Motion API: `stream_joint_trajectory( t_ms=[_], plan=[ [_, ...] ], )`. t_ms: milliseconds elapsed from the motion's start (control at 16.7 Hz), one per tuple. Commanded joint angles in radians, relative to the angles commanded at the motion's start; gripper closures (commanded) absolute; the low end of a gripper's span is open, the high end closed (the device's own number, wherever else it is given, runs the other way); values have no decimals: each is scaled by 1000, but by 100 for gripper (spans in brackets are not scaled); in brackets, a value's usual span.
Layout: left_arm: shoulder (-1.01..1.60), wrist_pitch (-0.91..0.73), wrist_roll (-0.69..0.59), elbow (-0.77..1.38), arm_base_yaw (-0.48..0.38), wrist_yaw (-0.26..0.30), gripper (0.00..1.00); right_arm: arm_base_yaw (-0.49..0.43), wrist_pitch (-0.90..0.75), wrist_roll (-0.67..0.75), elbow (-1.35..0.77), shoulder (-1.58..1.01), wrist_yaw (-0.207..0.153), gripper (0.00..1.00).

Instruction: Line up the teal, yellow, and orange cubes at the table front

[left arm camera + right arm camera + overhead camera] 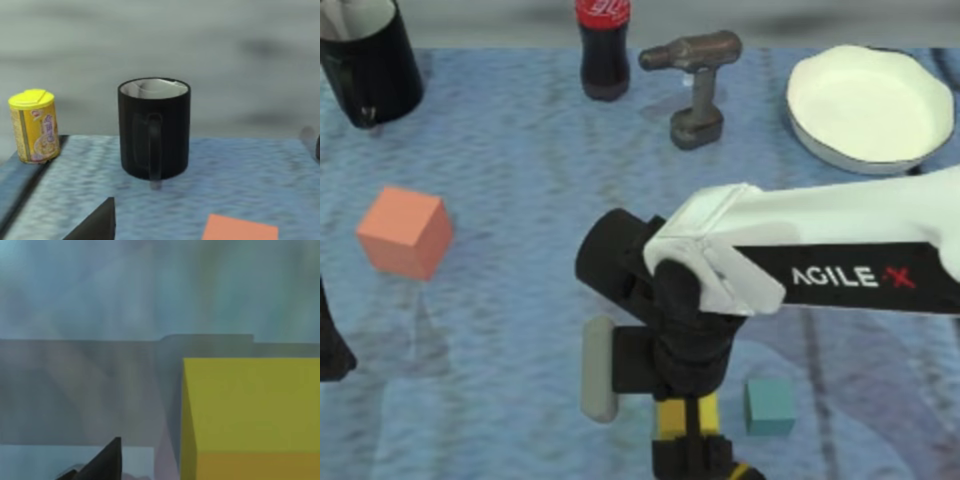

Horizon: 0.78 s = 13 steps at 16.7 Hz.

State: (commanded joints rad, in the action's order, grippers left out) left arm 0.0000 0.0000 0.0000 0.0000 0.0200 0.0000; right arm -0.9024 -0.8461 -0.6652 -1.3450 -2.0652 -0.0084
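Yellow matte cube (250,415) fills my right wrist view, sitting between the jaws of my right gripper (688,420), which I read as open around it at the table's (500,380) front edge, probably setting it into the row. Just beside those jaws, toward the right, sits the small teal matte cube (769,405). Well apart to the left waits the large salmon-orange cube (406,231). Left gripper (330,345) idles at the left edge; can't tell its jaws.

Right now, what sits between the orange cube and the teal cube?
Top view: the right arm's tool, over the yellow cube, stands between the orange cube and teal cube.
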Motion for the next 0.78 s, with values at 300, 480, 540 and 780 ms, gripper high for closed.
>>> stream_joint_trajectory(
  t_ms=[300,480,540,780],
  plan=[
    [0,0,0,0,0,0,0,1,-77,1,-53,26,0,0],
    [0,0,0,0,0,0,0,-4,-205,-4,-125,69,-1,0],
    [0,0,0,0,0,0,0,-5,-231,-5,-143,82,-1,0],
    [0,0,0,0,0,0,0,-5,-251,-5,-157,95,-1,0]
  ],
)
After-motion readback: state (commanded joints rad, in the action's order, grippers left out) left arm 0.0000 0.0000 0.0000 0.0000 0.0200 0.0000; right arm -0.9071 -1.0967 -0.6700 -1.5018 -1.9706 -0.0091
